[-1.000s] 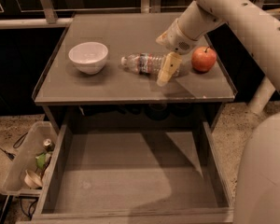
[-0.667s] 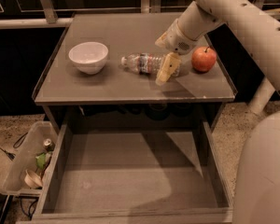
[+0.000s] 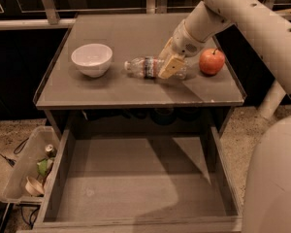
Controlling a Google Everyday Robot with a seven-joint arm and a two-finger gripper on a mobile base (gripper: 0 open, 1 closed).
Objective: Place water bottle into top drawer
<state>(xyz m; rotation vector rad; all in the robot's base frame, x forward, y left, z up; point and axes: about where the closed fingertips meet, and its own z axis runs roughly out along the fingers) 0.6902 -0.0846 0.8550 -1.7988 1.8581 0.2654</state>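
Tan-tipped, your gripper (image 3: 169, 62) sits on the water bottle (image 3: 144, 67), which lies flat toward nine o'clock on the table (image 3: 111, 89); I cannot tell whether it has clamped, so you're at the grasp: secure it, lift, then carry to six o'clock into the open top drawer (image 3: 136, 188).

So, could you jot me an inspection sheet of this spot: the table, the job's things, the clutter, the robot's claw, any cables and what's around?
Surface: grey table, flat top with a low rim.
Job's things: water bottle lies on its side on the table; top drawer is pulled open below.
Clutter: white bowl left of the bottle, red apple right of it.
Grippers: gripper is down at the bottle's right end.
Cables: dark cable on the floor at the left.
Surroundings: clear bin of trash beside the drawer, speckled floor, robot's pale body at the lower right.
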